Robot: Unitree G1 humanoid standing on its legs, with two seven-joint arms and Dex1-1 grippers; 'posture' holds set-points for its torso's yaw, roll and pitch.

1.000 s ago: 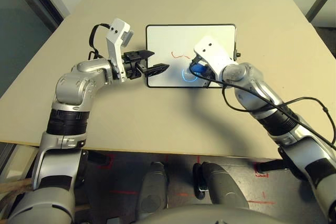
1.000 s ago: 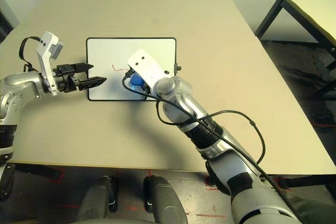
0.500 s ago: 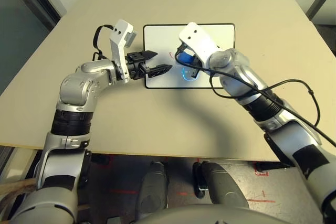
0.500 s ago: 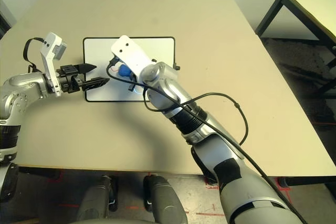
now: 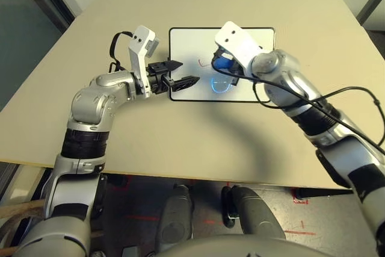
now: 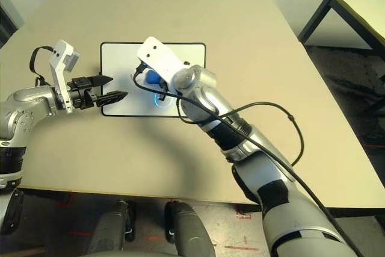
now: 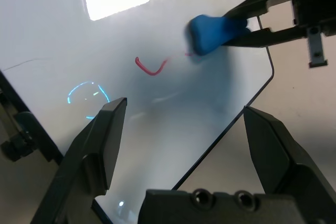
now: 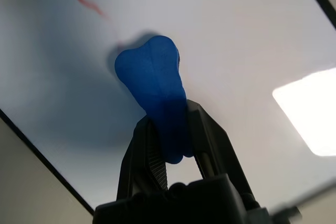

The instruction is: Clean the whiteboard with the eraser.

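Note:
The whiteboard (image 5: 191, 43) lies flat on the beige table, its black frame all round. It carries a short red squiggle (image 7: 149, 67) and a faint blue circular reflection (image 5: 218, 84). My right gripper (image 5: 225, 68) is shut on the blue eraser (image 5: 222, 62), whose free end presses on the board just right of the squiggle. The right wrist view shows the eraser (image 8: 151, 80) pinched between the two black fingers (image 8: 144, 145). My left gripper (image 5: 187, 72) stands open at the board's left edge, over its lower left part, holding nothing.
The table (image 5: 180, 130) stretches bare around the board, with its front edge close to my body. A black cable (image 5: 340, 92) loops off my right forearm. A second table (image 6: 361, 4) stands beyond the gap at the right.
My right gripper carried the eraser from the blue circle up the board to the red squiggle, swept left, then came back right. The squiggle is shorter now. The left gripper has stayed open by the board's edge.

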